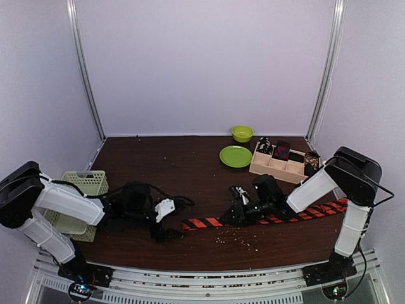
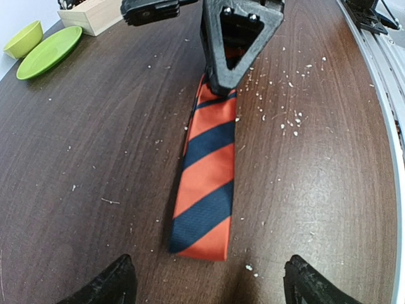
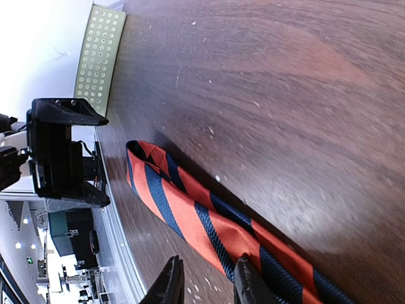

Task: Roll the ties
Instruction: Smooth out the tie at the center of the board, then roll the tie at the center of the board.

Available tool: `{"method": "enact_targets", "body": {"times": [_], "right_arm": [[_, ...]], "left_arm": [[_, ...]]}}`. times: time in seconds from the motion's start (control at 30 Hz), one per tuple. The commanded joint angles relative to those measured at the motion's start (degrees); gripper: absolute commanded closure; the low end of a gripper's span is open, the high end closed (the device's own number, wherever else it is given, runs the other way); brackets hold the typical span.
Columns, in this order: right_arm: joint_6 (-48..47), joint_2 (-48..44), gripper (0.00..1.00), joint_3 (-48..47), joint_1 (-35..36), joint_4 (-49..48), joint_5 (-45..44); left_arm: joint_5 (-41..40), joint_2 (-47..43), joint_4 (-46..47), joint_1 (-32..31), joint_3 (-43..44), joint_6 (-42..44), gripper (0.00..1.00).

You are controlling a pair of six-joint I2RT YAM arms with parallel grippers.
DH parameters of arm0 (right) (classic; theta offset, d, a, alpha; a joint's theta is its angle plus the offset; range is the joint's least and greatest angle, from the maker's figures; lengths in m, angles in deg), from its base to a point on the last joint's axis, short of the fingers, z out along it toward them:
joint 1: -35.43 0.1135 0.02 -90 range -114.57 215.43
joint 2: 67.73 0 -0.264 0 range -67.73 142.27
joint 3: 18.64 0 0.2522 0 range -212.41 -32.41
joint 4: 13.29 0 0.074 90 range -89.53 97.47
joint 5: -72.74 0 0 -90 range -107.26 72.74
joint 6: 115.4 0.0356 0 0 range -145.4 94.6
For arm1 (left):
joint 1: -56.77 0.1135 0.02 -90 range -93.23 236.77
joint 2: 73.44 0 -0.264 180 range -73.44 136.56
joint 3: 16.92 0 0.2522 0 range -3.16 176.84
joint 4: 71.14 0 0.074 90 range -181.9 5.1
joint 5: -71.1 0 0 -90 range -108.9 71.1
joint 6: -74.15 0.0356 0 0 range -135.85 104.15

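Observation:
A long orange-red tie (image 1: 202,223) with dark diagonal stripes lies flat along the front of the table, its end pointing left. My left gripper (image 1: 174,220) is low on the table just left of that end and is wide open. In the left wrist view the tie's end (image 2: 202,221) lies just ahead of my open left gripper (image 2: 205,288), apart from it. My right gripper (image 1: 235,218) is down on the tie further along. In the right wrist view my right gripper (image 3: 209,282) has its jaws slightly apart: one finger (image 3: 248,282) sits on the tie's (image 3: 190,215) near edge, the other on bare wood.
A pale green mesh basket (image 1: 85,183) stands at the front left. At the back right are a green plate (image 1: 235,156), a green bowl (image 1: 242,133) and a wooden divided box (image 1: 272,168) holding rolled ties (image 1: 281,150). Pale crumbs (image 1: 237,237) dot the wood near the tie.

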Motion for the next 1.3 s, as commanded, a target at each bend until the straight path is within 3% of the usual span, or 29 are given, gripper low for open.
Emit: {"method": "enact_targets", "body": {"times": [0.0, 0.3, 0.57, 0.97, 1.27], "right_arm": [[-2.1, 0.7, 0.71, 7.2, -2.4, 9.1, -2.9], [1.5, -7.7, 0.70, 5.7, -2.3, 7.4, -1.6], [1.0, -13.6, 0.69, 0.9, -0.5, 12.3, -2.3], [2.3, -3.8, 0.79, -4.1, 3.4, 8.3, -3.4], [0.1, 0.4, 0.84, -7.4, 3.5, 11.2, -4.6]], "left_arm": [[1.7, 1.6, 1.0, -0.3, 0.9, 1.7, 0.18], [2.7, 8.2, 0.3, -4.1, 5.6, 4.3, 0.20], [-0.8, 10.2, 5.4, -4.6, 4.7, 2.4, 0.23], [-1.6, 12.6, 8.7, -4.6, 3.3, 0.3, 0.30], [-1.1, 13.9, 7.8, -4.6, 5.1, 0.7, 0.39]]}}
